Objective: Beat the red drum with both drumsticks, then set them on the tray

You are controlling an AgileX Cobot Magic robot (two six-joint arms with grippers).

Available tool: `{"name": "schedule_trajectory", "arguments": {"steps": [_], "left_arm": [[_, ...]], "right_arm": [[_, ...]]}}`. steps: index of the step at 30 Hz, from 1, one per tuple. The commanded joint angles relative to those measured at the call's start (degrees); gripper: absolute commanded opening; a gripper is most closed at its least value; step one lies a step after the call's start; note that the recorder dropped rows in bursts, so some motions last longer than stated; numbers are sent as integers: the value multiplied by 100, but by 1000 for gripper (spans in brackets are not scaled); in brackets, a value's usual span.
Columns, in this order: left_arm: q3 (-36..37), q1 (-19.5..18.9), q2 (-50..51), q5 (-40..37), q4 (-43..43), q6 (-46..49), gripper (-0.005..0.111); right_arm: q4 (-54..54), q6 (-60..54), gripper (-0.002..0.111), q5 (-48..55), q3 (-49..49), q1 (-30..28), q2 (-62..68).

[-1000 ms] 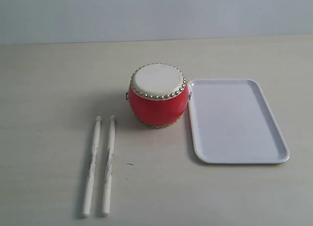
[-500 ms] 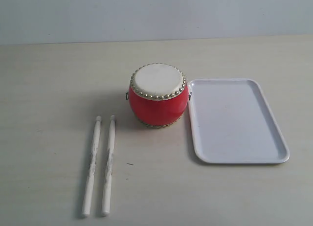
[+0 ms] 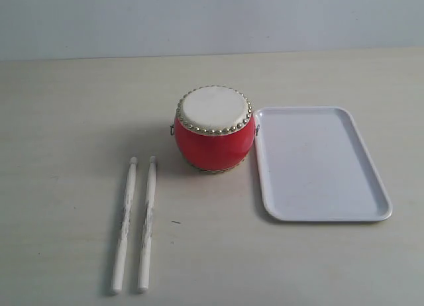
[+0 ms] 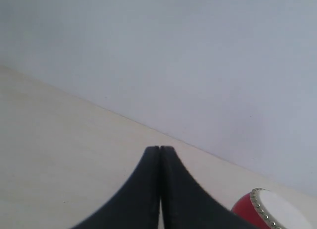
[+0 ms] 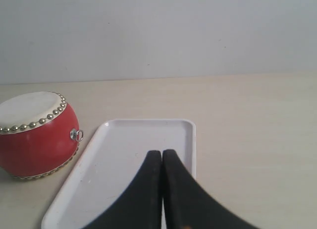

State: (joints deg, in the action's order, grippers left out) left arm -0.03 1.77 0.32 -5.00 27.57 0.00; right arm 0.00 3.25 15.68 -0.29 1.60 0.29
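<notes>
Our left fingers [image 4: 142,189] and right fingers [image 5: 144,189] sit pressed together, empty. We should open both and grip the drumsticks [image 3: 124,225] near their handle ends.

The red drum [image 3: 214,147] has a glossy red body, a cream skin and a ring of brass-coloured studs round its top. The drumsticks [image 3: 147,220] are off-white with faint darker markings. The tray [image 3: 318,163] is plain white. The table [image 3: 66,114] is pale beige, faintly grained. The left gripper [image 4: 160,148] and the right gripper [image 5: 162,152] are black.
</notes>
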Motion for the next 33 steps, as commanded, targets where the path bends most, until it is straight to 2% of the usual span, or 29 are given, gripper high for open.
{"name": "schedule_trajectory", "arguments": {"steps": [1, 10, 16, 19, 26, 30, 33], "left_arm": [[3, -14, -32, -232, 22, -44, 0], [3, -14, -32, -231, 7, -44, 0], [3, -14, -32, 177, 213, -82, 0], [-14, -14, -32, -74, 239, 69, 0], [-951, -14, -32, -347, 214, 303, 0], [-1732, -14, 122, -828, 208, 693, 0], [-2371, -14, 622, -1373, 586, 1111, 0]], "right_arm": [[0, -19, 0, -60, 29, -29, -29], [0, -19, 0, -60, 29, -29, -29], [0, -19, 0, -60, 29, -29, -29], [0, -19, 0, -60, 29, -29, -29], [0, -19, 0, -60, 29, -29, -29], [0, -19, 0, -60, 29, -29, -29], [0, -19, 0, -60, 29, -29, -29]]}}
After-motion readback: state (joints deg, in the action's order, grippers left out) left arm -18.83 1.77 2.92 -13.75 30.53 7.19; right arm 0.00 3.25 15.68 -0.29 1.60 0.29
